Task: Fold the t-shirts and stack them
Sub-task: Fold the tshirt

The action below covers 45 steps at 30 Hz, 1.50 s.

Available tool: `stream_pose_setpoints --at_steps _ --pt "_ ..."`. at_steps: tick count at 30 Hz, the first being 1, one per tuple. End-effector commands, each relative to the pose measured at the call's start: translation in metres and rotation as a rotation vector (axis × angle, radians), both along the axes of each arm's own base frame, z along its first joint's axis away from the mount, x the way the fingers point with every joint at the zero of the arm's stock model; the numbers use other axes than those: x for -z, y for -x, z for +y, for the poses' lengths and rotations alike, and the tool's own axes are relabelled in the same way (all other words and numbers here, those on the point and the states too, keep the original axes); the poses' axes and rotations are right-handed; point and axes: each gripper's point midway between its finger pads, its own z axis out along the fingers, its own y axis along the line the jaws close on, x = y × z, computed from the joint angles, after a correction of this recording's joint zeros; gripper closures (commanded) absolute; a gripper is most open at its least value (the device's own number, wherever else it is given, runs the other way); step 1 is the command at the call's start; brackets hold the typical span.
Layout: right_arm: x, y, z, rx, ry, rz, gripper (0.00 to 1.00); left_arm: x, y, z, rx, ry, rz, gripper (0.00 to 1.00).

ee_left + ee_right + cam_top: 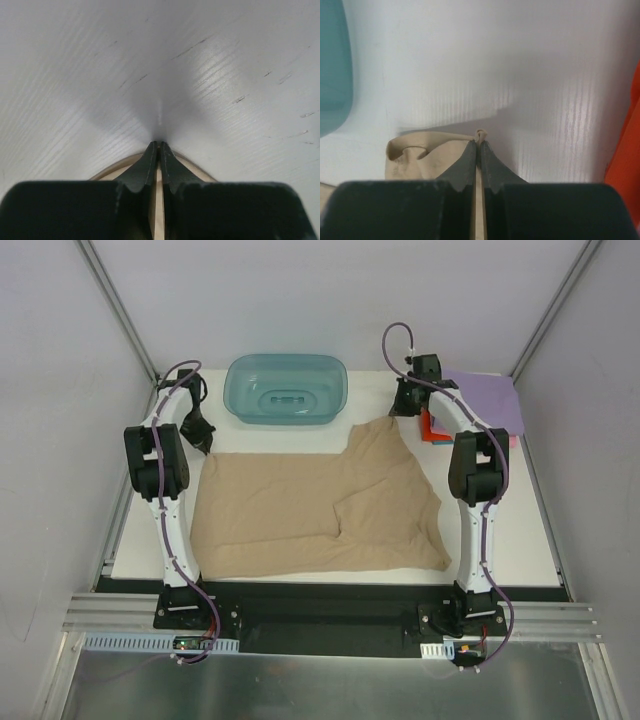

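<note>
1. The table (520, 540) carries everything. The tan shirt (300, 510) lies spread across its middle, mostly flat, with a crease at about 4 o'clock and its far right corner drawn up toward 1 o'clock.
2. The teal tub (286, 390) sits at 12 o'clock, just beyond the shirt.
3. The purple shirt (490, 400) lies at 2 o'clock with a red-orange shirt (432, 430) peeking from under its near edge. They look already stacked.
4. I judge this still the straightening of the tan shirt before any fold, with both far corners taken. Next I must pull the two corners away toward 12 o'clock to draw the shirt flat, then let go.
5. My right gripper (479, 142) is pinched tight on the far right corner. A nub of cloth pokes past the tips.
6. My left gripper (159, 145), at 10 o'clock, is closed too. Tan cloth shows between and beside its fingers, so I take it as gripping the far left corner.
</note>
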Motion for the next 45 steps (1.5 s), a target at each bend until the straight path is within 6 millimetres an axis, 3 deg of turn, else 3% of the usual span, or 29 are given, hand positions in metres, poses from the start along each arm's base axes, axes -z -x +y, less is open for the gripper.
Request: stream_pose_setpoints --at_steps 1,6,12,13,15,16,17,19,20,22,23,26,27,29,36,41,45 --pt "-0.089 -0.033 -0.003 -0.005 -0.029 -0.212 0.99 -0.032 -0.016 0.016 0.033 -0.085 -0.060 1.00" --pt "-0.119 -0.024 0.003 -0.031 -0.065 -0.252 0.99 -0.055 -0.027 0.012 0.059 -0.071 -0.125 1.00" --pt "-0.126 0.010 0.012 -0.099 -0.101 -0.246 0.99 -0.059 -0.011 -0.001 0.098 -0.048 -0.113 1.00" --pt "-0.136 0.017 0.012 -0.107 -0.101 -0.259 0.99 -0.057 -0.003 -0.003 0.100 -0.046 -0.102 1.00" --pt "-0.121 0.034 0.014 -0.128 -0.084 -0.223 0.99 -0.056 0.005 -0.011 0.110 -0.053 -0.096 1.00" --pt "-0.120 0.041 0.014 -0.139 -0.083 -0.217 0.99 -0.066 0.010 -0.013 0.111 -0.061 -0.117 1.00" --pt "-0.119 0.054 0.015 -0.154 -0.077 -0.209 0.99 -0.058 0.020 -0.015 0.112 -0.059 -0.101 1.00" --pt "-0.117 0.068 0.016 -0.174 -0.065 -0.202 0.99 -0.064 0.035 -0.019 0.113 -0.060 -0.110 1.00" --pt "-0.127 0.077 0.018 -0.183 -0.064 -0.218 0.99 -0.066 0.038 -0.020 0.114 -0.062 -0.125 1.00" --pt "-0.113 0.096 0.016 -0.181 -0.057 -0.175 0.99 -0.077 0.046 -0.024 0.115 -0.074 -0.158 1.00" --pt "-0.112 0.104 0.016 -0.177 -0.054 -0.163 0.99 -0.070 0.058 -0.025 0.117 -0.073 -0.132 1.00" --pt "-0.104 0.134 0.011 -0.168 -0.031 -0.128 0.99 -0.069 0.081 -0.026 0.113 -0.084 -0.132 1.00" --pt "-0.112 0.145 0.008 -0.164 -0.026 -0.140 0.99 -0.068 0.085 -0.027 0.108 -0.083 -0.140 1.00" --pt "-0.097 0.165 0.000 -0.140 0.002 -0.094 0.99 -0.066 0.104 -0.027 0.096 -0.082 -0.137 1.00" --pt "-0.081 0.233 -0.040 0.011 0.095 -0.002 0.99 -0.061 0.142 -0.032 0.067 -0.061 -0.166 1.00" --pt "-0.095 0.263 -0.057 0.035 0.140 -0.023 0.99 -0.063 0.162 -0.031 0.053 -0.070 -0.181 1.00" --pt "-0.092 0.279 -0.065 0.041 0.166 -0.001 0.99 -0.068 0.171 -0.026 0.027 -0.099 -0.204 1.00"
